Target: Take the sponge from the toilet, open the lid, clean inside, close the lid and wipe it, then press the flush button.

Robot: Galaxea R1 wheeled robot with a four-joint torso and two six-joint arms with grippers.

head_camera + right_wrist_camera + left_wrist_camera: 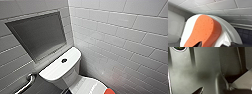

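Pale grey-white wall tiles [120, 30] across both walls, rectangular, offset rows w/ thin grout lines; wall corner from approx 12 o'clock down toward centre. At 10 o'clock in head view, a recessed niche [37, 35]: grey, flat-backed, pale trim along lower & right edges. At 7 o'clock, a grab bar [27, 83]: shiny metal, curved end, low on the tiled wall, below the niche. Beside the bar toward 6 o'clock, a dark patch, floor or shadow, can't tell. In right wrist view, small dark floor tiles [245, 35] w/ lighter grout, meeting the wall tiles at the wall base.
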